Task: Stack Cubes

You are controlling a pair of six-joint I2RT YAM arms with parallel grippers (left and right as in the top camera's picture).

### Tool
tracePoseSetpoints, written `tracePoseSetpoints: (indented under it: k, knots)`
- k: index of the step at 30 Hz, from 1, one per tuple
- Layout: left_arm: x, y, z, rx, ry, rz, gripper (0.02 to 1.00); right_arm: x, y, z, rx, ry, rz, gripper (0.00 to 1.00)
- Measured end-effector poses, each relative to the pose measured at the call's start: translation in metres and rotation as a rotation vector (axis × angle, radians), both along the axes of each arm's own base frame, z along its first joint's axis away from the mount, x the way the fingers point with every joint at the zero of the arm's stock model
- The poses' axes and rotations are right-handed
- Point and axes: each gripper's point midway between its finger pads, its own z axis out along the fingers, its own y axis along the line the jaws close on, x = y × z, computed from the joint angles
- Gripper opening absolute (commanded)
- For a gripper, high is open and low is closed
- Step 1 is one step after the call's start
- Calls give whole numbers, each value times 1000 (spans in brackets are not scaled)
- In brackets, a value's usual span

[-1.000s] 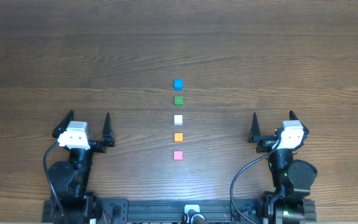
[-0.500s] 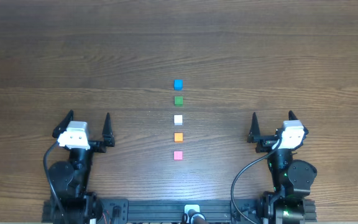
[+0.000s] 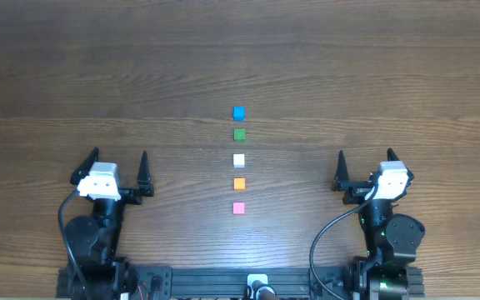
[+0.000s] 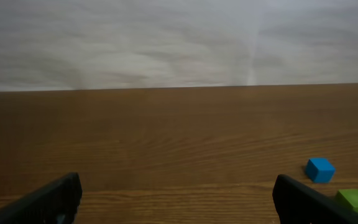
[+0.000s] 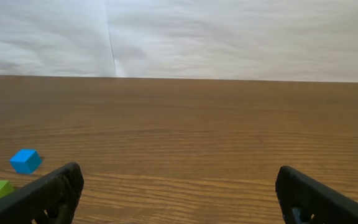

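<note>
At mid-frame the cube row (image 3: 239,160) stays unstacked; left arm (image 3: 102,182) and right arm (image 3: 387,182) unmoved, jaws spread, nothing begun.

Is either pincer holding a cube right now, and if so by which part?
Nothing is held. The left pincer and right pincer are both open and empty; the cubes lie in a row on the table between them.

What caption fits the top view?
Five cubes in a row between the left arm and right arm, fingers open.
</note>
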Motion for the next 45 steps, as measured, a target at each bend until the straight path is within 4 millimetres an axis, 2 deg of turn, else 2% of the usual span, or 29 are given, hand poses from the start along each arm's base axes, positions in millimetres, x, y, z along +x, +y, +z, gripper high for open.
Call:
tracePoseSetpoints:
  k: [17, 24, 26, 28, 31, 35, 40, 45]
  knots:
    - [0, -2, 0, -1, -1, -11, 1000, 0, 0, 0, 0, 0, 0, 991]
    - [-2, -17, -1, -86, 58, -86, 998, 0, 0, 0, 0, 0, 0, 991]
    - [-3, -26, 7, -133, 113, -124, 1000, 0, 0, 0, 0, 0, 1, 993]
    - [-5, -35, 25, -190, 176, -164, 998, 0, 0, 0, 0, 0, 1, 993]
    - [-10, -49, 65, -276, 255, -229, 996, 0, 0, 0, 0, -1, 0, 991]
    - [-21, -62, 106, -399, 410, -273, 993, 0, 0, 0, 0, -1, -2, 991]
    - [-35, -76, 127, -513, 673, -271, 967, 0, 0, 0, 0, -1, -2, 993]
    - [-27, -99, 132, -534, 819, -324, 985, 0, 0, 0, 0, -1, -2, 993]
